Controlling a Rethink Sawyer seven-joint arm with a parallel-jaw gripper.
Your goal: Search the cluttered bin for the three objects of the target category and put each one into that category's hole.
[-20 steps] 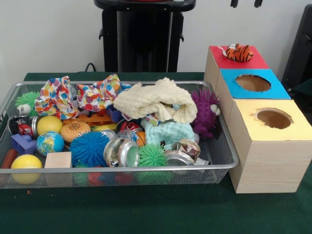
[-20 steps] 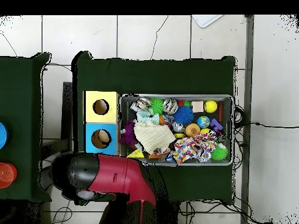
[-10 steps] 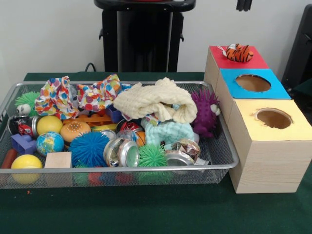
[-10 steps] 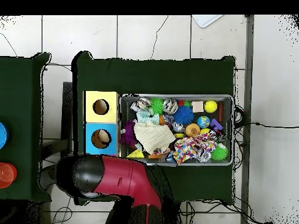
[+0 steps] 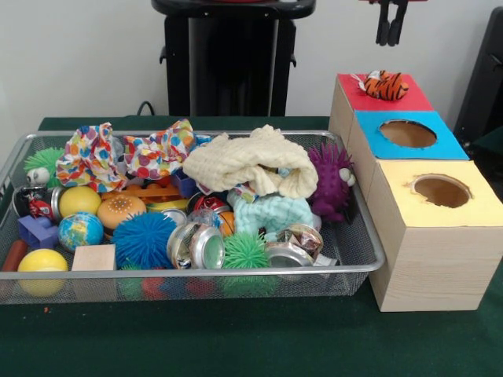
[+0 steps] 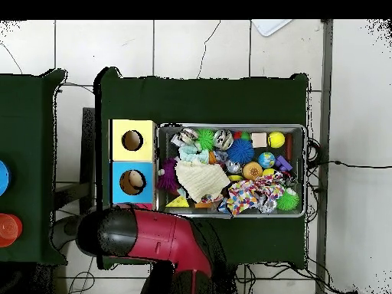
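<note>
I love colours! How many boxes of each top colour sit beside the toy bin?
Red-topped box: 1
Blue-topped box: 1
Yellow-topped box: 1
Total: 3

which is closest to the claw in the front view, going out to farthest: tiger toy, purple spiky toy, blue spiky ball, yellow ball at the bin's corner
Measured from the claw at the top edge of the front view:
1. Tiger toy, just below it on the red box.
2. Purple spiky toy, at the bin's end beside the boxes.
3. Blue spiky ball, mid-bin, near the front.
4. Yellow ball, in the bin's front corner at the opposite end.
</note>
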